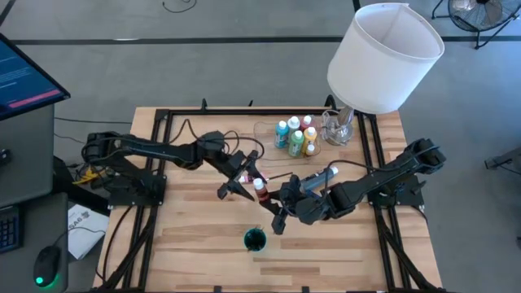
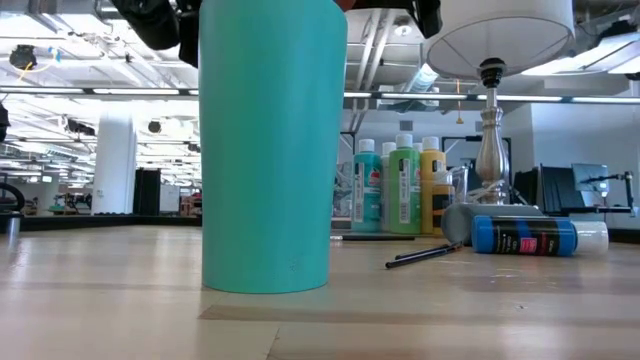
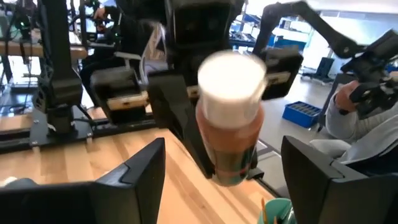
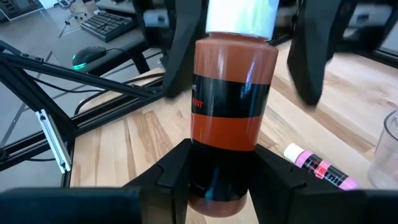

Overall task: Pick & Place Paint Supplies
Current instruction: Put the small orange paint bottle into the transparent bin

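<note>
Between the two arms, above the middle of the wooden table (image 1: 195, 244), the red paint bottle (image 4: 231, 99) is up off the surface: the right gripper (image 4: 217, 171) is clamped around its lower body, below the black label, with the white cap (image 3: 231, 78) pointing away toward the other arm. The left gripper (image 3: 217, 171) sits just at the cap end with its fingers (image 3: 140, 174) partly open on either side, touching nothing that I can see — ready to receive rather than gripping. The bottle looks like a small rigid plastic one, probably light, but its glossy round wall is likely slippery and could twist in a loose pinch. The straight body is the better hold; the cap is narrower and may turn. A pink bottle (image 4: 320, 167) lies on the table nearby, more bottles (image 1: 295, 137) stand grouped by the lamp (image 1: 383, 57), and a teal cup (image 1: 255, 239) stands at the near edge.
</note>
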Controlling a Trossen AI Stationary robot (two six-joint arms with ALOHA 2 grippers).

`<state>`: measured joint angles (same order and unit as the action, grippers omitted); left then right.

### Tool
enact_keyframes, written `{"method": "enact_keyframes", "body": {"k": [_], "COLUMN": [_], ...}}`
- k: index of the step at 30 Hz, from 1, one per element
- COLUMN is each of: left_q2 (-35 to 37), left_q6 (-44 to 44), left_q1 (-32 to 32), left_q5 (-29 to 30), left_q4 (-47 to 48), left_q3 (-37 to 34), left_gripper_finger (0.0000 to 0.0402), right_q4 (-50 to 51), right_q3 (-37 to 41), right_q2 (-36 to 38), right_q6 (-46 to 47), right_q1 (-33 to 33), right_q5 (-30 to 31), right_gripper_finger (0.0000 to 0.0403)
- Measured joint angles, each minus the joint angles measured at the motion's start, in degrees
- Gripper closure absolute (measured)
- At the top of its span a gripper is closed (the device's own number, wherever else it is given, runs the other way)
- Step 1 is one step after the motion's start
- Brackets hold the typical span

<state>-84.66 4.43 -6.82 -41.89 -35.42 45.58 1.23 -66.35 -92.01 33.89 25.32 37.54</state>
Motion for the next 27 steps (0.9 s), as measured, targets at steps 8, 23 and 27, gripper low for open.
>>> {"method": "enact_keyframes", "body": {"k": [8, 23, 27], "left_q2": [-2.4, -2.0, -2.0], "left_q6": [-0.9, 0.5, 0.5], "left_q1": [0.9, 1.1, 1.8], "left_q5": [2.9, 2.9, 2.9], "left_q4": [-3.8, -5.8, -5.8], "left_q3": [0.0, 1.2, 1.2], "left_gripper_finger": [0.0183, 0.0183, 0.0183], "right_q4": [0.0, 0.0, 0.0], "right_q3": [0.0, 0.0, 0.0], "right_q2": [0.0, 0.0, 0.0], "right_q6": [0.0, -0.9, -0.9], "right_q1": [-0.3, -0.4, -0.7], "right_q5": [0.0, 0.0, 0.0], "right_gripper_finger": [0.0279, 0.0279, 0.0279]}}
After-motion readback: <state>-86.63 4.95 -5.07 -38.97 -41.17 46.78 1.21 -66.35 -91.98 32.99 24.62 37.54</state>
